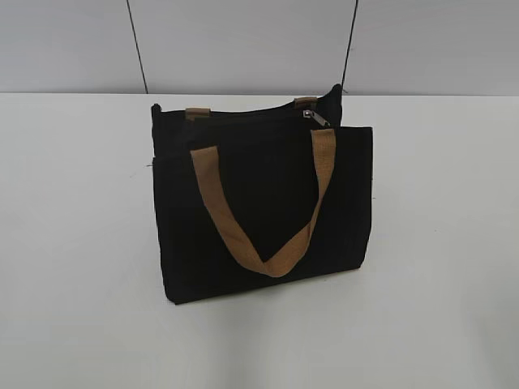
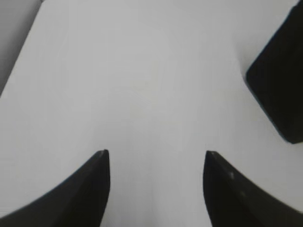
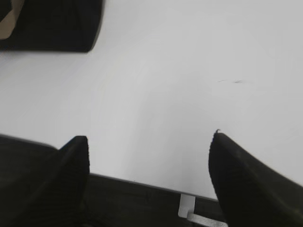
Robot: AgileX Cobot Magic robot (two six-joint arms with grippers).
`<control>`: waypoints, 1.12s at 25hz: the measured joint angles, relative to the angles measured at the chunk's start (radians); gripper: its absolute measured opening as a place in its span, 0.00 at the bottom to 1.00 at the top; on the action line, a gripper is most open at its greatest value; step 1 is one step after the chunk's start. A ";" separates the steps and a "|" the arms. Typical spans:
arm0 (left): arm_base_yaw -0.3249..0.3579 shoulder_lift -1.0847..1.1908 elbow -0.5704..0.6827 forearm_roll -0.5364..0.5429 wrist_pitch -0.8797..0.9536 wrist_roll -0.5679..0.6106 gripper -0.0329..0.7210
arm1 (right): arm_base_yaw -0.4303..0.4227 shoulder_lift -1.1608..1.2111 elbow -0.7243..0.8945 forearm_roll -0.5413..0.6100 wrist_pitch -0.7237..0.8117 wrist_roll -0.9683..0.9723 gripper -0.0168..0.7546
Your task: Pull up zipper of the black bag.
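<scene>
The black bag point(image 1: 259, 203) stands upright in the middle of the white table, with its tan handle hanging in a V over the front pocket. The zipper point(image 1: 251, 115) runs along its top edge, and the small silver pull tab point(image 1: 317, 117) sits at the right end. No gripper shows in the exterior view. My left gripper point(image 2: 156, 153) is open and empty over bare table, with a corner of the bag point(image 2: 279, 80) at the right. My right gripper point(image 3: 149, 137) is open and empty near the table's front edge, with a bag corner point(image 3: 52, 23) at the top left.
The white table point(image 1: 81, 243) spreads around the bag on all sides. A grey panelled wall point(image 1: 243, 40) stands behind it. In the right wrist view the table's front edge point(image 3: 142, 182) runs below the fingers, with a small white bracket point(image 3: 187, 206) under it.
</scene>
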 joint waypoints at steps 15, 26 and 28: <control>0.161 -0.099 0.000 0.001 -0.001 0.000 0.61 | -0.089 -0.116 0.001 0.003 0.000 0.000 0.79; 0.173 -0.099 0.000 0.001 -0.001 0.000 0.60 | -0.089 -0.116 0.001 0.003 0.000 0.000 0.79; 0.173 -0.099 0.000 -0.004 -0.001 0.000 0.60 | -0.089 -0.116 0.001 0.003 0.000 0.000 0.79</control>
